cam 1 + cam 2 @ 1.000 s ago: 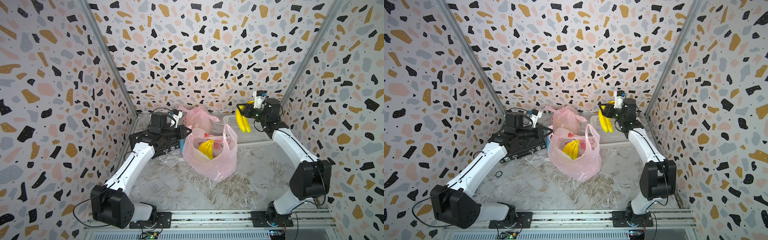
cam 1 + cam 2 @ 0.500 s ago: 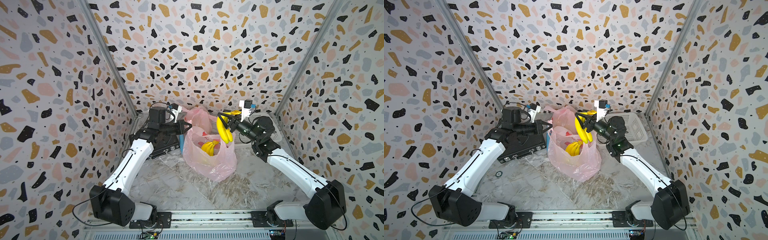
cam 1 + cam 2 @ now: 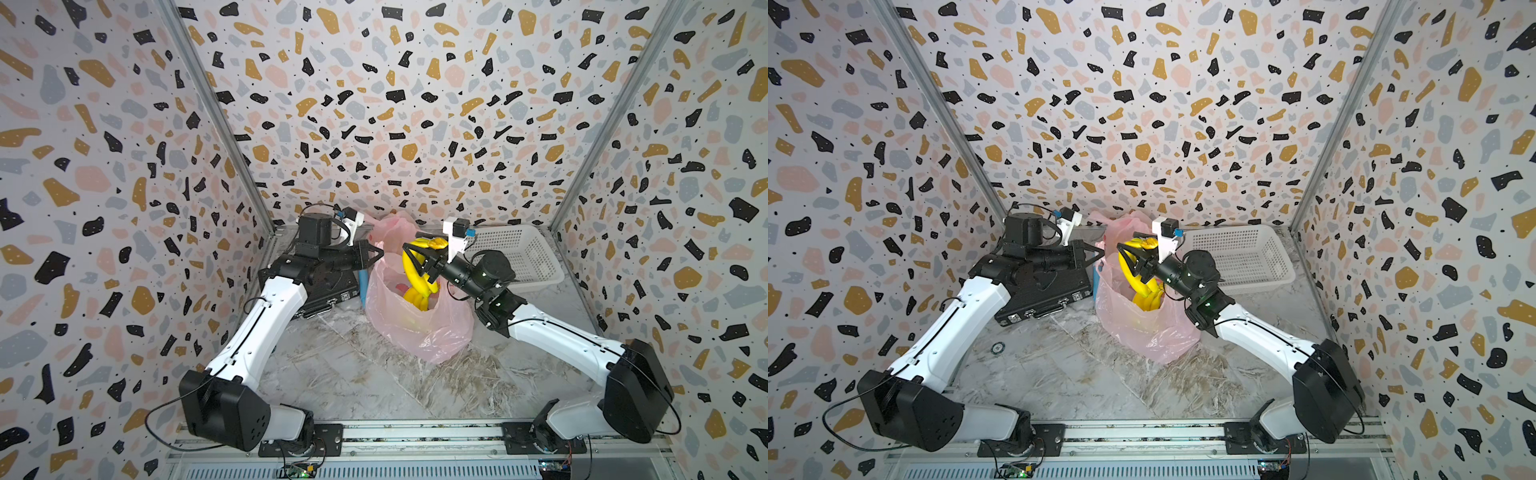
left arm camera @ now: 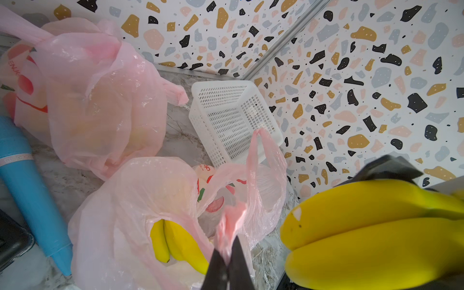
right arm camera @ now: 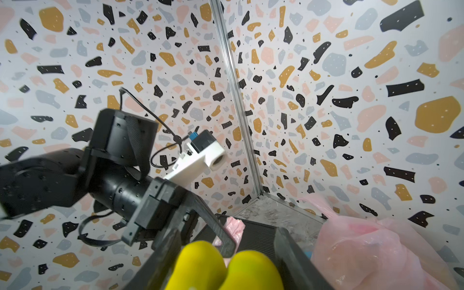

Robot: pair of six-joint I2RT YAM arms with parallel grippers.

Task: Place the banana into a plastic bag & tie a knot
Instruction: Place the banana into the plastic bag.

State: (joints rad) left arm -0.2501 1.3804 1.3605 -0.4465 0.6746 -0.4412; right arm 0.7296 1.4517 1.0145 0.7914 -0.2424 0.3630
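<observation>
banana [image 3: 415, 282]: a yellow bunch is held in the air right at the mouth of the plastic bag [image 3: 419, 328]; whether its lower tip is already inside cannot be told.

at the left, a black case [image 3: 328, 291] is seen lying beneath the left arm. the left gripper [image 4: 227, 261] is pressed together on one handle [image 4: 232, 213] of the bag, and that side of the mouth is lifted by it. in the middle, the bag is seen sagging open on the marbled floor, with other bananas [image 4: 175, 241] lying in it. a second pink bag [image 4: 100, 100] is set behind it. at the right of the mouth, the bunch is clamped across its upper part by the right gripper [image 3: 415, 262], whose jaws are partly spread around it. farther right, a white basket [image 3: 515, 257] is seen against the wall.

the bunch is judged light but firm, smooth-skinned and curved, so it could be slipped or rolled in a loose hold. it is best taken across the thick part near the stem, without hard squeezing, since the skin could be bruised. the bag is judged thin, limp and slippery. it is best taken by its handles, and the free handle [image 4: 261, 150] would be needed for the knot.
</observation>
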